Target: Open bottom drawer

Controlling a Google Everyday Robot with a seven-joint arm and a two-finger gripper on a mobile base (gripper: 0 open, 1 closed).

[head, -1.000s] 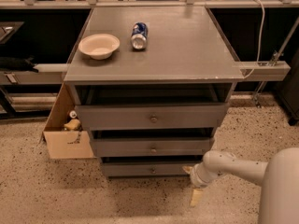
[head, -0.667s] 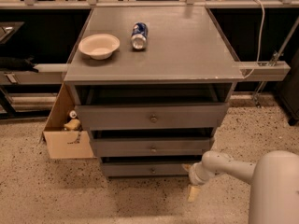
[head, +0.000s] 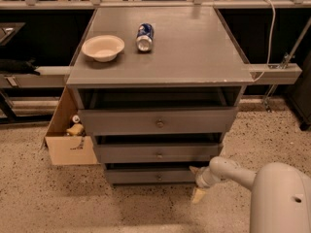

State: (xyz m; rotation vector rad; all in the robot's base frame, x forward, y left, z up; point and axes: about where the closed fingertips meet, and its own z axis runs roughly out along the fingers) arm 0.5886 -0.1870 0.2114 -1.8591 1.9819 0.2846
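The bottom drawer is seen at the lower centre of the frame, under two other grey drawers, its front set about flush with theirs and its small round knob left ungrasped. The gripper is held just right of that front's right end, low by the speckled floor, with its two tan fingers spread apart and nothing between them. On the cabinet top a white bowl and a tipped can are placed in the upper left – a cardboard box is set against the cabinet's left side.

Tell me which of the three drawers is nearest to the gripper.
The bottom drawer: the gripper is beside its right end, near the floor; the middle drawer and top drawer sit higher.
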